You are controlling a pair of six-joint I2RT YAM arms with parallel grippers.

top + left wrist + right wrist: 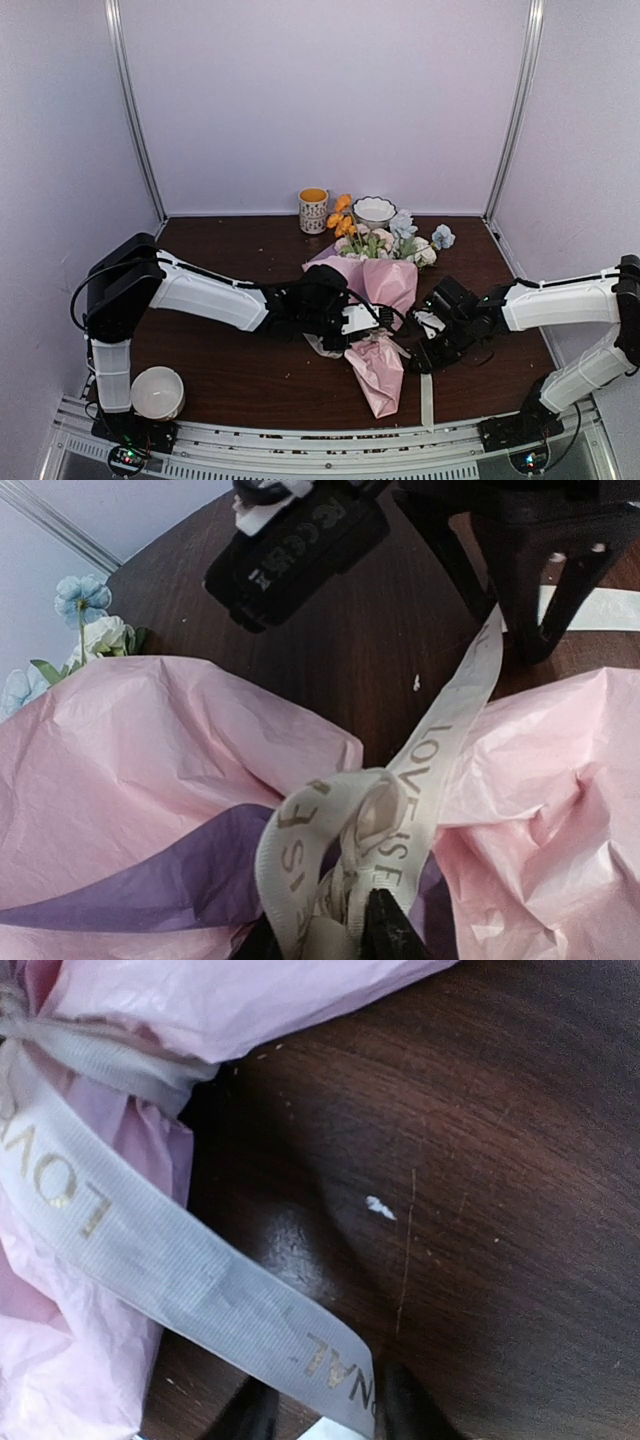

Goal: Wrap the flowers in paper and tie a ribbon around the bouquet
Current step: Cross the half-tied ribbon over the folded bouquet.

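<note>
The bouquet [378, 300] lies in the middle of the table, its flowers [380, 240] pointing to the back and pink paper [385, 280] tapering to a narrow end near the front. The cream ribbon [440, 740] is knotted around its waist. My left gripper [325, 940] is partly open around the bunched ribbon loops at the knot. One ribbon tail [150, 1250] runs flat and slack through the gap of my right gripper [330, 1415], whose fingers stand apart just above the wood. The tail's end [427, 400] hangs toward the front edge.
A patterned cup [313, 210] and a patterned bowl [374, 210] stand at the back behind the flowers. A white bowl [158, 392] sits at the near left by my left arm's base. Both arms meet over the bouquet's waist.
</note>
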